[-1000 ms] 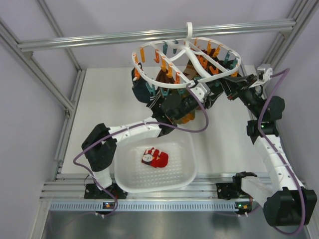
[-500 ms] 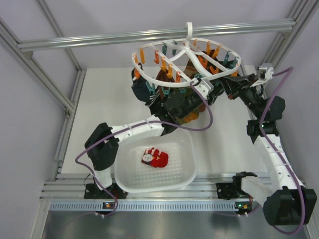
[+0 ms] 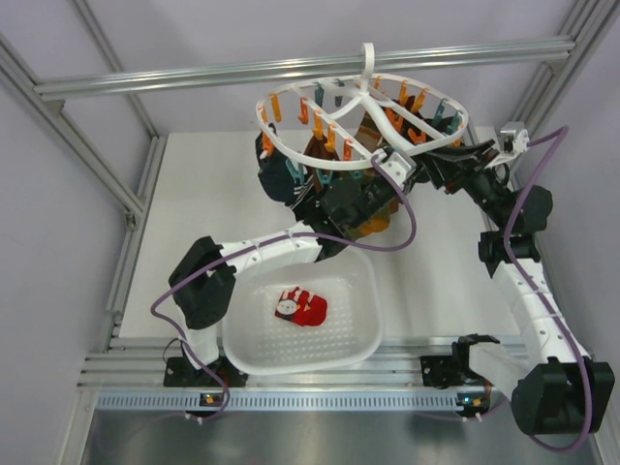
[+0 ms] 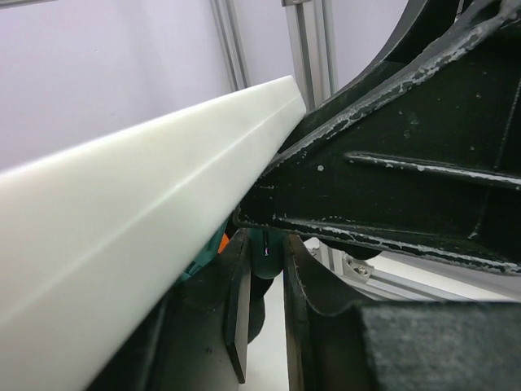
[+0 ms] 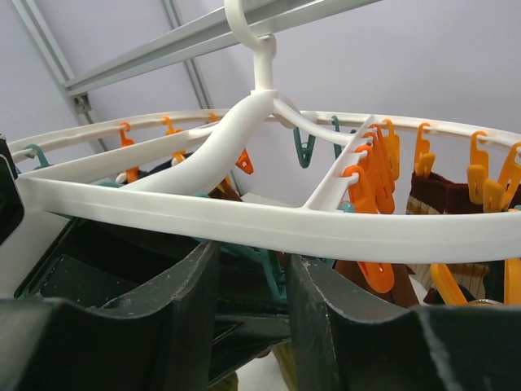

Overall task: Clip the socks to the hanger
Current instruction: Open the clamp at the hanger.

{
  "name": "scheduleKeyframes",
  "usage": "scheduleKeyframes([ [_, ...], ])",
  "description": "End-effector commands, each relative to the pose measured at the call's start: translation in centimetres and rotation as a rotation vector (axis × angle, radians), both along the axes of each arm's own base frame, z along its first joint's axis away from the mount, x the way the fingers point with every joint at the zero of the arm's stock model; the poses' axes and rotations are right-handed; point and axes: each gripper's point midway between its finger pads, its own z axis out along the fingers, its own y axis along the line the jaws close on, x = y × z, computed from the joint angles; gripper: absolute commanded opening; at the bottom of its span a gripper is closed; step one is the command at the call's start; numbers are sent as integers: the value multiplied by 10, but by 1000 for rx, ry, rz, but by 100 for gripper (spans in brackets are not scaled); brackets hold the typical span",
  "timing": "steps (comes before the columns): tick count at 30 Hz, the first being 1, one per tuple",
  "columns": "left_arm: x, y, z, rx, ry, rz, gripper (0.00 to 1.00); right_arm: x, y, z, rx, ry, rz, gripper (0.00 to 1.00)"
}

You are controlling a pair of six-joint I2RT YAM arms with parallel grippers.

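Observation:
The white oval hanger hangs by its hook from the overhead bar, with orange and teal clips dangling from it. One red sock bundle lies in the white basket, and no second red sock shows apart from it. My left gripper is raised under the ring's front edge. In the left wrist view its jaws stand almost together on a teal clip, just below the ring. My right gripper is at the ring's right side. In the right wrist view it is open, with a teal clip between the fingers, under the ring.
The white perforated basket stands near the arm bases. Dark navy socks and brown striped socks hang from the hanger's clips. An aluminium crossbar carries the hook. Frame posts stand at both sides.
My left wrist has shifted a little under the hanger ring. My right arm has barely moved. The red sock in the basket has not moved.

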Motion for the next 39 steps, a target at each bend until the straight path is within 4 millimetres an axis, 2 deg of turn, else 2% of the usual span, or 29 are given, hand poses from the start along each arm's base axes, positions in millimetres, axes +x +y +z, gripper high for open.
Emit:
scheduleKeyframes([
  [1,-16,5,33,-84,-62,-58,2,2,-1,11,17,-43,-20,37],
  [5,-19,7,31,-83,-58,-64,0,10,-8,12,36,-49,-67,33],
  [8,-23,6,30,-79,-57,-85,0,12,-10,15,55,-47,-76,23],
  [9,-24,6,30,-81,-51,-95,0,12,-10,17,57,-52,-73,15],
  [10,-25,6,30,-79,-49,-100,4,12,-9,17,55,-51,-69,10],
  [11,-28,5,30,-80,-49,-114,15,13,-10,16,56,-48,-72,6],
  [12,-29,5,28,-77,-41,-122,20,11,-10,16,54,-52,-70,0],
  [13,-31,6,29,-80,-39,-129,26,10,-9,17,49,-58,-69,0],
  [14,-35,7,33,-85,-39,-142,40,9,-9,18,49,-60,-67,0],
  [18,-46,11,27,-50,5,-186,61,6,-6,17,43,-57,-48,0],
  [20,-53,17,27,-43,25,-197,65,6,-6,17,41,-56,-45,0],
  [21,-53,18,19,-27,49,-194,67,6,-6,17,40,-57,-44,0],
  [26,-52,31,22,-19,64,-152,66,5,-5,17,50,-45,-31,0],
  [27,-51,32,20,-15,62,-146,65,4,-4,17,52,-43,-27,0],
  [29,-57,35,28,-26,22,-163,60,2,-2,19,59,-41,-10,0],
  [31,-67,34,26,-15,-11,-194,54,-2,1,18,57,-40,18,0],
  [35,-80,30,22,5,-89,-211,51,-10,7,18,33,-67,64,0],
  [39,-82,27,24,-9,-143,-207,47,-16,13,16,8,-84,110,0],
])
